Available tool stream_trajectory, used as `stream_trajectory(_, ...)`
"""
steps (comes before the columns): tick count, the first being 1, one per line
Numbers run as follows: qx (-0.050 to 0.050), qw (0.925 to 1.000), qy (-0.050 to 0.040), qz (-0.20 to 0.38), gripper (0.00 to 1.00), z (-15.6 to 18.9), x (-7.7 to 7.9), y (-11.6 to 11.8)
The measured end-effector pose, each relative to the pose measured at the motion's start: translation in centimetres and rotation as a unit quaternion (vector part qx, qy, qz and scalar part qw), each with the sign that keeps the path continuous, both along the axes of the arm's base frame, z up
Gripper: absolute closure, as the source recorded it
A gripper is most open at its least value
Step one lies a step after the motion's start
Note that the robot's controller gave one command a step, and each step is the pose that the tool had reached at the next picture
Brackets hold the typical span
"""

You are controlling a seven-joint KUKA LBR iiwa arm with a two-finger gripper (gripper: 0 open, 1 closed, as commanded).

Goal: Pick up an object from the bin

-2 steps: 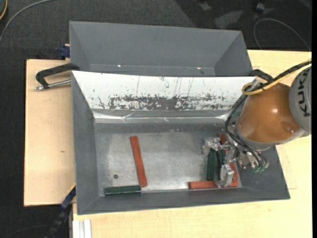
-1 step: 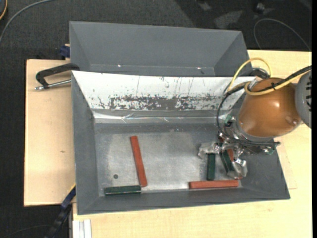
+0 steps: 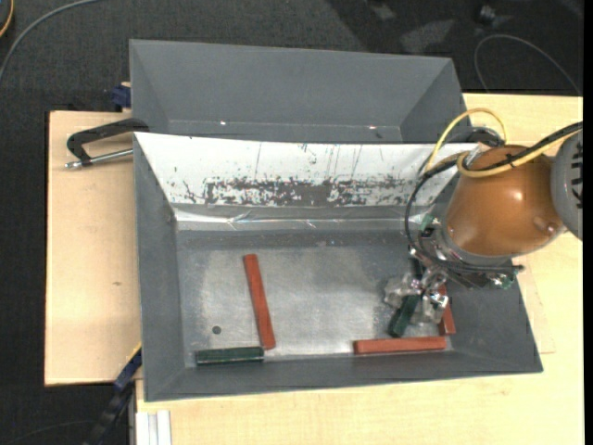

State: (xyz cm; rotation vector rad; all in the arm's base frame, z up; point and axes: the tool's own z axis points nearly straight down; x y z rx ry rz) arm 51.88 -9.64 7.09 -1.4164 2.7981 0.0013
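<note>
My gripper is low in the bin's right front part, under the orange wrist cover. A dark green bar stands tilted right at its fingers, with a short red piece just to the right. I cannot make out whether the fingers close on the green bar. A red bar lies flat along the front wall just below.
A long red bar lies lengthwise in the left half of the floor. A dark green bar rests against the front wall at the left. A small dark spot marks the floor nearby.
</note>
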Motion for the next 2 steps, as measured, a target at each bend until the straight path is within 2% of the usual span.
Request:
stream_trajectory(1,-0.001,0.9998,-0.0056,-0.021,1.0,11.3,2.0,1.3)
stream_trajectory(2,-0.002,0.9998,-0.006,-0.018,1.0,22.8,2.6,1.9)
